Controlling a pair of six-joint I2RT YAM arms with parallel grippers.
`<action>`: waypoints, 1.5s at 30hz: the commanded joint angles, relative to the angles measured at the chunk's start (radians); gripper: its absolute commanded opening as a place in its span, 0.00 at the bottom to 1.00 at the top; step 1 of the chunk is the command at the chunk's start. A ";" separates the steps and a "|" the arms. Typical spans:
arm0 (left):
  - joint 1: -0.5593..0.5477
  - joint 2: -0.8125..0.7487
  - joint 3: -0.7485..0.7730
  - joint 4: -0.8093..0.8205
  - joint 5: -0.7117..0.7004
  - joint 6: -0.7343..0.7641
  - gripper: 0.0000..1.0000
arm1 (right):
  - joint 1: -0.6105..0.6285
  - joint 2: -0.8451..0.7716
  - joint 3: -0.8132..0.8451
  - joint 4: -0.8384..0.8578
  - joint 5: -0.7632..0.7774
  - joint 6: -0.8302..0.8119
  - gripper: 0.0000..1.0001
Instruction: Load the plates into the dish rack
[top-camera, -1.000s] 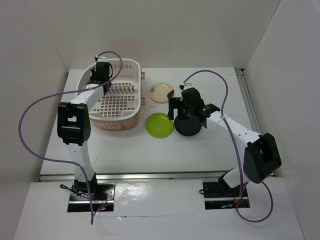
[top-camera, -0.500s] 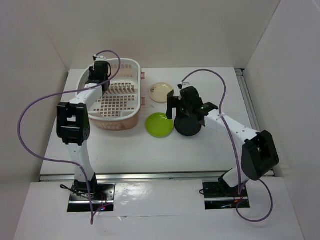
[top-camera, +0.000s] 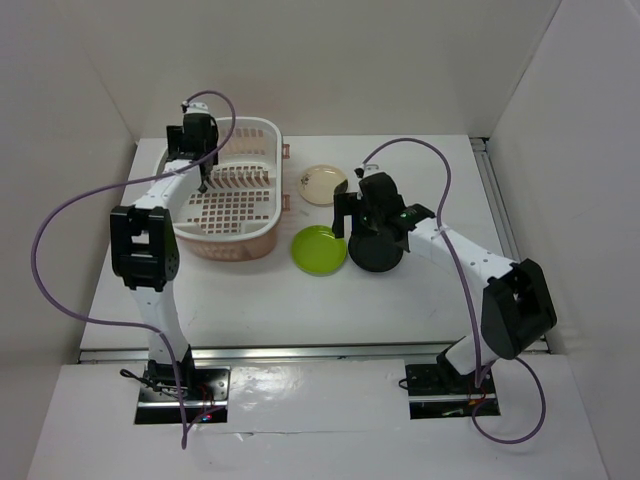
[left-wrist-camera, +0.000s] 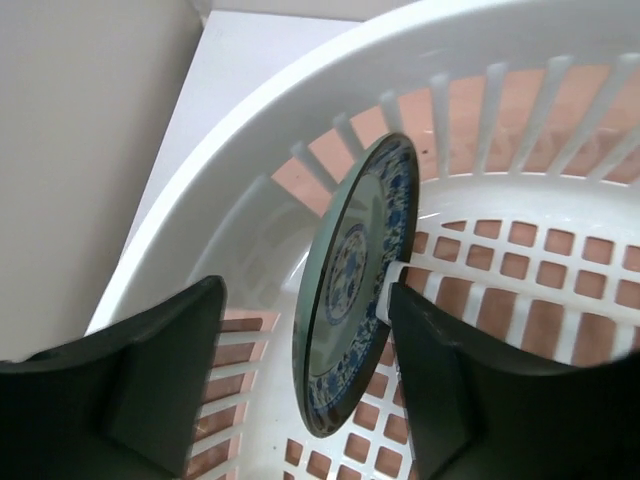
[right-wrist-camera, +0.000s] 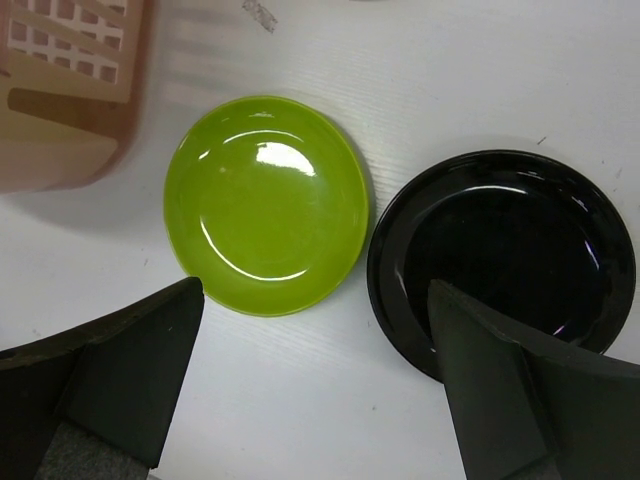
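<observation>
- The patterned plate stands on its edge inside the dish rack, at the rack's far left end by the curved slatted wall.
- Its long line runs bottom to top, and the top leans a little to one side. The blue-patterned face shows to my left wrist camera.
- My left gripper is spread, with one finger on each side of that plate. There is an open gap on one side. On the other side the finger is just beside the rim, and I cannot tell whether it touches.
- My left arm stretches from its near base along the rack's left side, and the wrist points down into the far left end.
- The green plate and the black plate lie flat and face up on the table, just beside each other and right of the rack.
- The cream plate lies flat, farther back.
- My right gripper is spread wide and holds nothing. It hangs over the near edges of the green and black plates, one finger near each.
- My right arm reaches from its near right base toward the far left, and the wrist faces down above the black plate.
</observation>
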 joint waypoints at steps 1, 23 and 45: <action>0.006 -0.089 0.066 -0.036 0.069 -0.085 0.88 | -0.016 0.017 0.079 0.038 0.021 -0.023 1.00; -0.026 -0.435 0.007 -0.141 1.034 -0.671 1.00 | -0.328 0.616 0.472 0.250 -0.387 0.033 0.96; -0.163 -0.578 -0.161 -0.168 0.983 -0.653 1.00 | -0.328 0.927 0.629 0.328 -0.487 0.196 0.66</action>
